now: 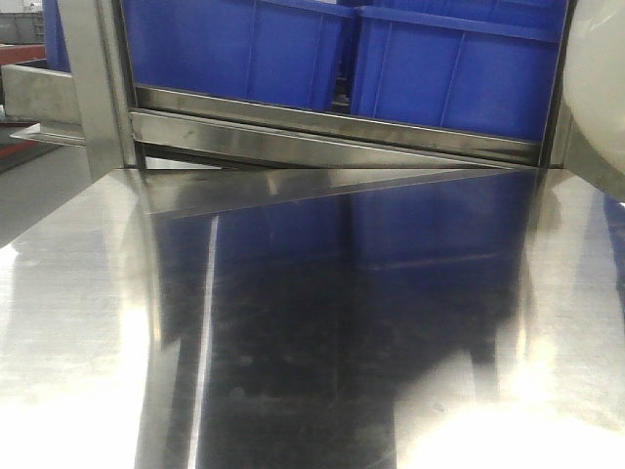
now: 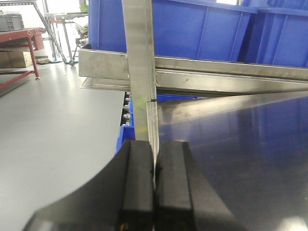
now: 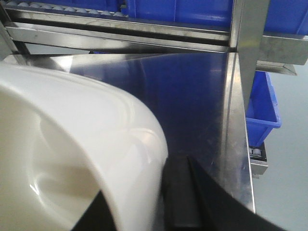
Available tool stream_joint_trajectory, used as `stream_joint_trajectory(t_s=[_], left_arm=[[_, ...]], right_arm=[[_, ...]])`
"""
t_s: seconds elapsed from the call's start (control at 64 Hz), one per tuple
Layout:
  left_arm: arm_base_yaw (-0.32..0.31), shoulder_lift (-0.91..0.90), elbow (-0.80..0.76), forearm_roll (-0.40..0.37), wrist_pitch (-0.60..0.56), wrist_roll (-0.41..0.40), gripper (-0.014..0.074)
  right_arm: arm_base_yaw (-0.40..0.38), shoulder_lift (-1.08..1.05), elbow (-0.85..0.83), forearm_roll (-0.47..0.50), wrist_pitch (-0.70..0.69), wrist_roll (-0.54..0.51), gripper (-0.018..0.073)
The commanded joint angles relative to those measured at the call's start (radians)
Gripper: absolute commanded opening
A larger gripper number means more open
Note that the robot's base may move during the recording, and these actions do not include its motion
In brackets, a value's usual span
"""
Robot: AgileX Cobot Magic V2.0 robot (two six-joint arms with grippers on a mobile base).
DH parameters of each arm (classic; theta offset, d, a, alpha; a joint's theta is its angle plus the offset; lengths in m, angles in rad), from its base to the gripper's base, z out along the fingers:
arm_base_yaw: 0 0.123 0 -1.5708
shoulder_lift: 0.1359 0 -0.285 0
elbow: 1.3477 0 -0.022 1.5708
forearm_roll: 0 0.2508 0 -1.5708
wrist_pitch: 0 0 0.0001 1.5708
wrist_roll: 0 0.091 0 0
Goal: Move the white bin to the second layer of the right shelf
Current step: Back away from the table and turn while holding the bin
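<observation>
Right tool [image 3: 139, 204]: you have it clamped on the wall of the white bin [image 3: 72, 144]; one black finger [image 3: 180, 197] lies against the outside of the wall, and the other shows at the lower edge, inside the tub
Left tool [image 2: 154, 192]: clenched; its two black pads [image 2: 137, 192] are pressed together with nothing visible between them; it sits low at the left edge of the table [image 1: 88, 322], in line with a steel upright post [image 2: 139, 62]
White bin: gripped at its rim, with its smooth hollow facing the right wrist camera; in the front view you see only a pale curve at the upper right, above the table; you cannot tell whether its base touches the steel
Table: shiny steel; it mirrors the blue above it
Roller shelf level [image 3: 62, 8]: beyond the bin and apart from it; small white rollers show behind a steel front lip [image 1: 332, 132]; blue crates [image 1: 244, 49] stand on it, side by side
Floor [image 2: 48, 125]: grey, left of the table
</observation>
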Motion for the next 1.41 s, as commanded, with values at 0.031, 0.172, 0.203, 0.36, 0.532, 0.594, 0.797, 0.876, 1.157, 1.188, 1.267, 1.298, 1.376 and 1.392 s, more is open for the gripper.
stream_joint_trajectory(t_s=[0.031, 0.172, 0.203, 0.36, 0.532, 0.594, 0.797, 0.876, 1.157, 1.188, 1.267, 1.298, 1.376, 1.392], left_arm=[[-0.004, -0.014, 0.037, -0.005, -0.085, -0.004, 0.0085], [-0.004, -0.014, 0.037, -0.005, -0.085, -0.004, 0.0085], [-0.004, -0.014, 0.037, -0.005, -0.085, -0.004, 0.0085], [-0.004, -0.014, 0.037, -0.005, -0.085, -0.004, 0.0085], [-0.004, -0.014, 0.037, -0.005, -0.085, -0.004, 0.0085], [-0.004, -0.014, 0.037, -0.005, -0.085, -0.004, 0.0085], [-0.004, -0.014, 0.037, -0.005, -0.085, -0.004, 0.0085], [-0.004, -0.014, 0.037, -0.005, -0.085, -0.004, 0.0085], [-0.004, -0.014, 0.037, -0.005, -0.085, -0.004, 0.0085], [-0.004, -0.014, 0.037, -0.005, -0.085, -0.004, 0.0085], [-0.004, -0.014, 0.037, -0.005, -0.085, -0.004, 0.0085], [-0.004, -0.014, 0.037, -0.005, -0.085, -0.004, 0.0085], [-0.004, -0.014, 0.037, -0.005, -0.085, -0.004, 0.0085], [-0.004, -0.014, 0.037, -0.005, -0.085, -0.004, 0.0085]], right_arm=[[-0.006, 0.002, -0.031, -0.004, -0.096, -0.002, 0.0033], [-0.006, 0.003, -0.031, -0.004, -0.096, -0.002, 0.0033], [-0.006, 0.003, -0.031, -0.004, -0.096, -0.002, 0.0033], [-0.006, 0.003, -0.031, -0.004, -0.096, -0.002, 0.0033], [-0.006, 0.003, -0.031, -0.004, -0.096, -0.002, 0.0033], [-0.006, 0.003, -0.031, -0.004, -0.096, -0.002, 0.0033], [-0.006, 0.002, -0.031, -0.004, -0.083, -0.002, 0.0033], [-0.006, 0.005, -0.031, -0.004, -0.083, -0.002, 0.0033], [-0.006, 0.005, -0.031, -0.004, -0.083, -0.002, 0.0033], [-0.006, 0.005, -0.031, -0.004, -0.083, -0.002, 0.0033], [-0.006, 0.005, -0.031, -0.004, -0.083, -0.002, 0.0033], [-0.006, 0.005, -0.031, -0.004, -0.083, -0.002, 0.0033], [-0.006, 0.005, -0.031, -0.004, -0.083, -0.002, 0.0033], [-0.006, 0.005, -0.031, -0.004, -0.083, -0.002, 0.0033]])
